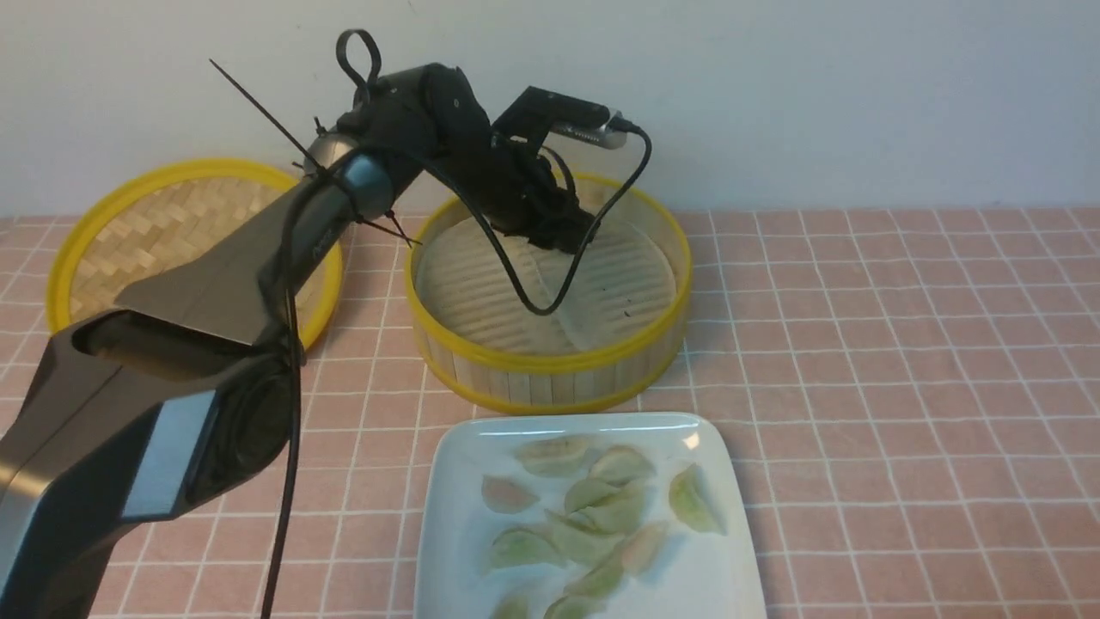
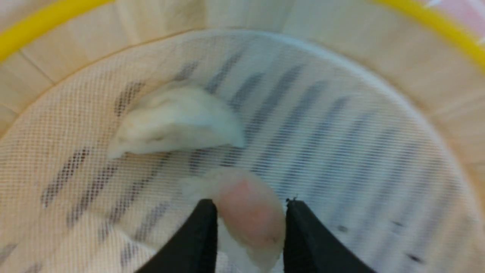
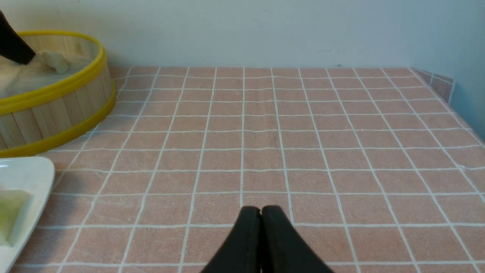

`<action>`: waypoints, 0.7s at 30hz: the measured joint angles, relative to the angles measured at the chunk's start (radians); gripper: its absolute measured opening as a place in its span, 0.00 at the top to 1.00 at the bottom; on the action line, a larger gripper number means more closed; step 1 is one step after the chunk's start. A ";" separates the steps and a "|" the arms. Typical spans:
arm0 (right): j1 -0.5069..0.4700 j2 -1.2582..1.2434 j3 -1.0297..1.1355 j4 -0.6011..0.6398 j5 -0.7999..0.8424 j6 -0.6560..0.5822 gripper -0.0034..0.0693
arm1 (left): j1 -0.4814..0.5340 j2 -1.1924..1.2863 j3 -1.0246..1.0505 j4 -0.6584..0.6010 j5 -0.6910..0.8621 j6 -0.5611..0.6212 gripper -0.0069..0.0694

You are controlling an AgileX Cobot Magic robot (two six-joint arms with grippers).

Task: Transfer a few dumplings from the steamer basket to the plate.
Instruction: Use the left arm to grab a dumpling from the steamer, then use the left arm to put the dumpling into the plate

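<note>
The steamer basket (image 1: 550,357) stands behind the white plate (image 1: 713,567). My left gripper (image 1: 559,236) reaches down into the basket. In the left wrist view the left gripper (image 2: 251,203) holds a pale pink dumpling (image 2: 246,220), with both fingers against its sides as it rests on the mesh liner. A whitish dumpling (image 2: 178,123) lies just beyond it, near the basket wall (image 2: 341,34). Several green and pink dumplings (image 1: 601,511) lie on the plate. My right gripper (image 3: 260,210) is shut and empty, low over the tablecloth to the right of the basket (image 3: 57,110) and the plate (image 3: 26,174).
A flat woven bamboo lid (image 1: 155,223) with a yellow rim leans against the wall to the left of the basket, partly behind my left arm. The pink checked tablecloth (image 1: 902,344) stretches to the right, and its far corner (image 3: 435,79) shows by the wall.
</note>
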 joint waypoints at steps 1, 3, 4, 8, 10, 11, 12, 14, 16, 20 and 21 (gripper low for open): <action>0.000 0.000 0.000 0.000 0.000 0.000 0.97 | 0.000 -0.027 -0.014 0.000 0.054 -0.010 0.64; 0.000 0.000 0.000 0.000 0.000 0.000 0.97 | 0.000 -0.068 -0.035 0.004 0.133 -0.019 0.64; 0.000 0.000 0.000 0.000 0.000 0.000 0.97 | 0.000 -0.096 -0.046 0.007 0.173 -0.023 0.64; 0.000 0.000 0.000 0.000 0.000 0.000 0.97 | 0.000 -0.196 -0.065 0.018 0.221 -0.067 0.64; 0.000 0.000 0.000 0.000 0.000 0.000 0.97 | 0.000 -0.236 -0.067 0.019 0.228 -0.113 0.64; 0.000 0.000 0.000 0.000 0.000 0.000 0.97 | 0.000 -0.257 -0.064 0.019 0.231 -0.135 0.64; 0.000 0.000 0.000 0.000 0.000 0.000 0.97 | -0.001 -0.292 -0.044 0.019 0.231 -0.162 0.64; 0.000 0.000 0.000 0.000 0.000 0.000 0.97 | -0.008 -0.362 0.021 0.019 0.231 -0.182 0.65; 0.000 0.000 0.000 0.000 0.000 0.000 0.97 | -0.020 -0.464 0.190 0.027 0.230 -0.183 0.65; 0.000 0.000 0.000 0.000 0.000 0.000 0.97 | -0.059 -0.662 0.572 0.050 0.230 -0.183 0.65; 0.000 0.000 0.000 0.000 0.000 0.000 0.97 | -0.065 -0.686 0.630 0.050 0.230 -0.183 0.65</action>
